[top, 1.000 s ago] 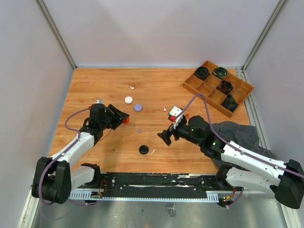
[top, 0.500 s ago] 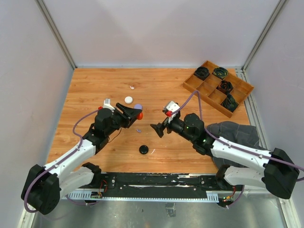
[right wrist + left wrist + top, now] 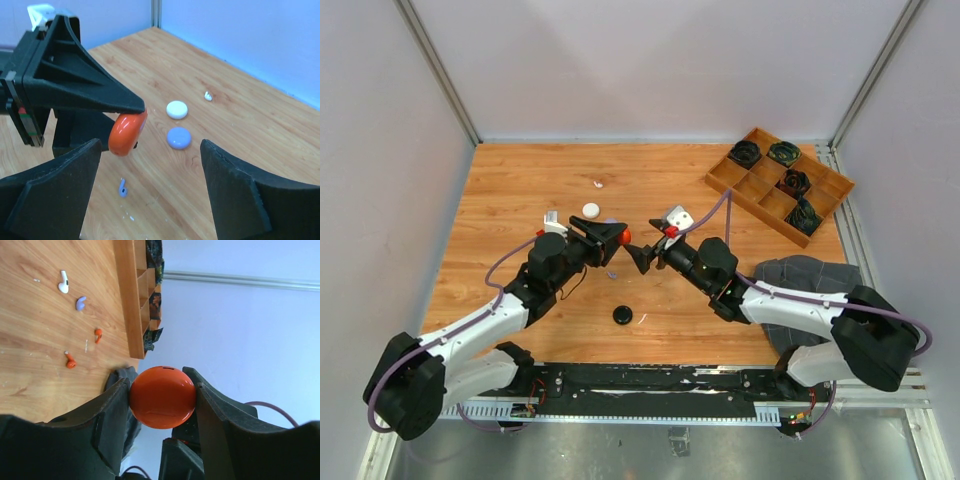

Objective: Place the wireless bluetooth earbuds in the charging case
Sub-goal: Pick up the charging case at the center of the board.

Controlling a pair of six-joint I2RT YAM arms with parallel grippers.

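Note:
My left gripper [image 3: 160, 381] is shut on a round red-orange charging case [image 3: 162, 399], held above the table's middle [image 3: 623, 237]. The right gripper [image 3: 150, 150] is open and faces that case [image 3: 126, 134] from the right, not touching it, with nothing between its fingers. Earbuds lie loose on the wood. The left wrist view shows a white one [image 3: 63, 282], a pale purple one [image 3: 80, 303] and two red-orange ones [image 3: 98, 335] [image 3: 70, 361]. Another pale purple earbud [image 3: 122, 188] lies below the case in the right wrist view.
A white puck [image 3: 177, 109] and a pale purple puck [image 3: 178, 137] lie beyond the case. A black puck [image 3: 622, 315] sits nearer the arm bases. A wooden compartment tray [image 3: 725, 178] with black coiled bundles stands at the back right. A grey cloth [image 3: 800, 275] lies under the right arm.
Both arms have swung toward the table's middle. The left one carried the orange case rightward, and the right gripper moved left to face it, its jaws narrowing somewhat.

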